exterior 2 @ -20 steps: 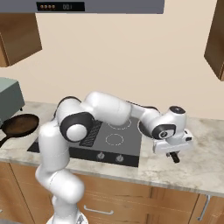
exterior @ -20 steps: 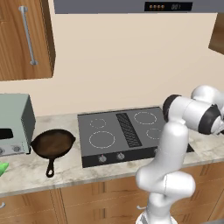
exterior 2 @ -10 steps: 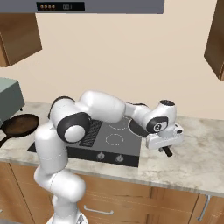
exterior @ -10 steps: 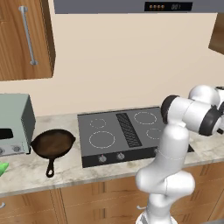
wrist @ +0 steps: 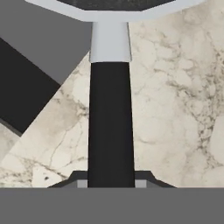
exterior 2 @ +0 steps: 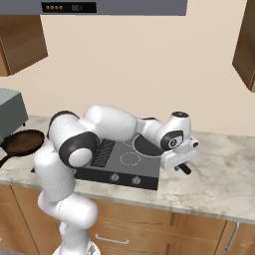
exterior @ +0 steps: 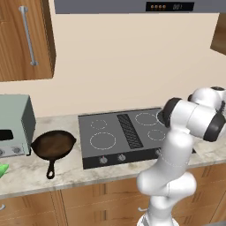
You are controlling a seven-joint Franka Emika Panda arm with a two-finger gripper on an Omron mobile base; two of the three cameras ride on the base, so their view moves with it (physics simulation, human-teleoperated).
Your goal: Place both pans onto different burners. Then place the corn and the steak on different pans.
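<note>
**Evidently a handle grip on the grey pan**

Gripper [exterior 2: 178, 163] clenched on pan handle [wrist: 110, 122], pan [exterior 2: 144, 145] just ahead over cooktop [exterior 2: 107, 167] edge. Rigid metal, pan-heavy; grip far out, likely droops. Skillet [exterior: 54, 145] well off left.

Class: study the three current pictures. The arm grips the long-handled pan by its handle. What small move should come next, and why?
Probably ease the grey pan further over the cooktop and centre it on a right-hand burner. The gripper is clamped on the handle, which hangs over the marble counter, while the skillet sits off the cooktop.
</note>
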